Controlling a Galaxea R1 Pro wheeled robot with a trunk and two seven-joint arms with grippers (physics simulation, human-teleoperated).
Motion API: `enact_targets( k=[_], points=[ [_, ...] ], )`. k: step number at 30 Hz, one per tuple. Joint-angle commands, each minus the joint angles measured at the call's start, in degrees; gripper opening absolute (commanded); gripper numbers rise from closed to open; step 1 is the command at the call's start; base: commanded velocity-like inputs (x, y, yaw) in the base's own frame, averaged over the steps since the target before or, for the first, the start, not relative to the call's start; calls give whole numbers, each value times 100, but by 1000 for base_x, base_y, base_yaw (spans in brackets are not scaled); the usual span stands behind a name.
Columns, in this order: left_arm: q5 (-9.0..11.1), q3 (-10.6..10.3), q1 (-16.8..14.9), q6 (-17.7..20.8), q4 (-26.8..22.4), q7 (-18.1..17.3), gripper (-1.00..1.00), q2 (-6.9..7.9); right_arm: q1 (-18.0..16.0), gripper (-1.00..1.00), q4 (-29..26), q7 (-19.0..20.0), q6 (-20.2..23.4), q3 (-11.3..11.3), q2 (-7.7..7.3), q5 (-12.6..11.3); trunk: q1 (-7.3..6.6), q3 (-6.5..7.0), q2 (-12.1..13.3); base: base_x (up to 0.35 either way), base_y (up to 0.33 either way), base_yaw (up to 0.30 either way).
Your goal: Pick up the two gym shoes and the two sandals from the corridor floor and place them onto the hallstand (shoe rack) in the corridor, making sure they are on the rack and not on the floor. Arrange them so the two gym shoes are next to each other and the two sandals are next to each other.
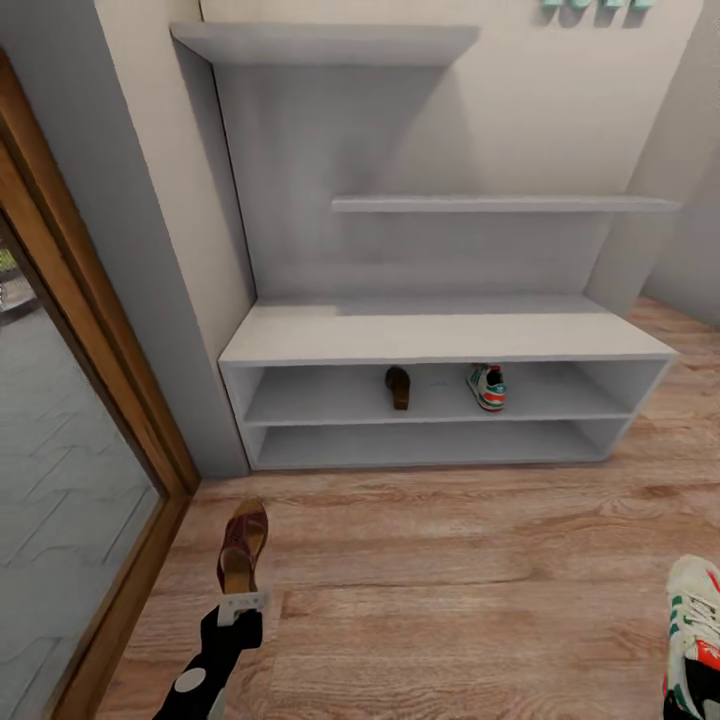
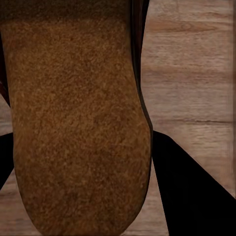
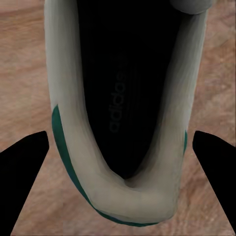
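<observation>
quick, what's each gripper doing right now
left gripper: shut on a brown sandal, held above the floor.
right gripper: open, fingers either side of a white sneaker, grip cannot be told.

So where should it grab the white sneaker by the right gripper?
Probably the heel, pinching its two sides from above: the sneaker lies opening-up, and its narrow heel already sits between the right gripper's open fingers.
</observation>
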Motion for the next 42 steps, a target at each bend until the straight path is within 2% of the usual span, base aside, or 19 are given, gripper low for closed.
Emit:
enact_targets(
  k=[1, 2, 3, 4, 6, 7, 8, 9, 10, 14, 19, 22, 25, 28, 36, 39, 42],
  points=[
    [-62, 26, -4, 0, -6, -3, -100, -8, -5, -100, -83, 46, 220, -246, -163, -16, -5, -4, -2, -314, 0, 0],
    [-59, 26, -5, 19, -12, -3, -100, -12, -5, -100, -165, 102, 422, -530, -243, -15, -5, -4, -2, -219, 0, 0],
    [-58, 26, -7, 26, -15, -3, -100, -13, -5, -100, -206, 141, 512, -678, -272, -13, -5, -4, -2, -175, 0, 0],
    [-56, 26, -26, 40, -19, -3, -100, -19, -5, -100, -339, 296, 734, -1119, -332, -3, -5, -4, -2, -90, 0, 0],
    [-54, 13, -72, 49, -22, -3, -100, -29, -4, -100, -537, 520, 917, -1635, -370, 7, -5, -4, -2, -47, 0, 0],
    [-59, -76, -253, 165, -19, 3, -100, -52, -5, -100, -790, 693, 1136, -2118, -408, 21, -5, -4, -2, -8, 0, 0],
    [-60, -90, -337, 282, -18, 4, -100, -56, -5, -100, -821, 709, 1188, -2168, -417, 21, -5, -4, -2, -5, 0, 0],
    [-59, -95, -378, 352, -17, 4, -100, -57, -5, -100, -833, 715, 1207, -2186, -420, 21, -5, -4, -2, -4, 0, 0],
    [-36, -109, -659, 857, -16, 13, -100, -67, -4, -100, -871, 734, 1270, -2246, -432, 24, -5, -4, -2, 0, 0, 0],
    [-22, -107, -1105, 1224, 79, 8, -100, -71, -4, -100, -879, 731, 1284, -2263, -439, 27, -5, -4, -2, 0, 0, 0],
    [-19, -106, -1691, 2165, 268, 7, -100, -79, -4, -100, -890, 730, 1292, -2273, -468, 21, -5, -4, -2, 0, 0, 0],
    [-20, -110, -2021, 2561, 345, 10, -100, -141, -4, -100, -965, 730, 1294, -2273, -473, 21, -5, -4, -2, 0, 0, 0],
    [-29, -113, -2292, 2748, 436, 13, -100, -212, -4, -100, -1060, 730, 1292, -2265, -472, 25, -5, -4, -2, 0, 0, 0],
    [-33, -119, -2411, 2809, 435, -2, -100, -223, -4, -100, -1095, 731, 1288, -2252, -458, 26, -5, -4, -2, 0, 0, 0],
    [-32, -155, -2443, 2839, 380, -61, -100, -171, -4, -100, -1116, 730, 1286, -2233, -433, 35, -5, -4, -2, 0, 0, 0],
    [-35, -165, -2468, 2840, 367, -48, -100, -175, -4, -100, -1118, 731, 1286, -2238, -432, 36, 61, -57, -123, 0, 0, 0],
    [-36, -269, -2496, 2835, 352, -20, -100, -186, -4, -100, -1126, 738, 1288, -2252, -450, 33, 127, -128, -243, 0, 0, 0]
  ],
)
